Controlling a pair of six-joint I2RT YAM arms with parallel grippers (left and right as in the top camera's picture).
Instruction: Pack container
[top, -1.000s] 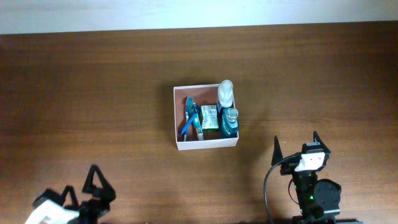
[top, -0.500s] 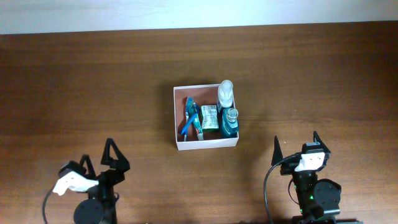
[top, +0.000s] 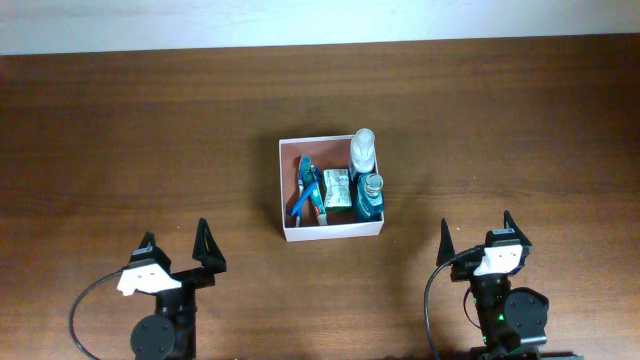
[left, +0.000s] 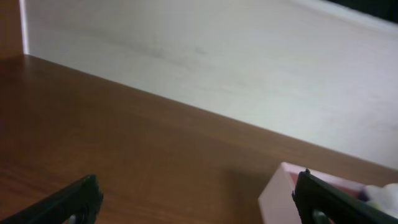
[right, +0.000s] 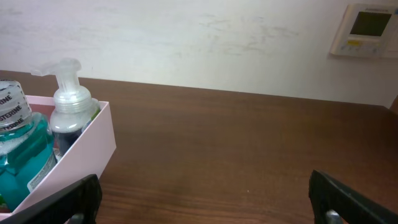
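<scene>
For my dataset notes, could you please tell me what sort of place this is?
Probably an indoor lab or office: a wooden table against a pale wall with a wall-mounted control panel.

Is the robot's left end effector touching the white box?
Apart. The overhead view shows a stretch of table between the open left end effector and the container.

Overhead straight down over the table (top: 120, 130); both wrist views low, toward the wall (right: 186, 37), the container (top: 330, 232) common to all.

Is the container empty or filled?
Filled: the container holds a pump bottle, a teal bottle and a green packet.
</scene>
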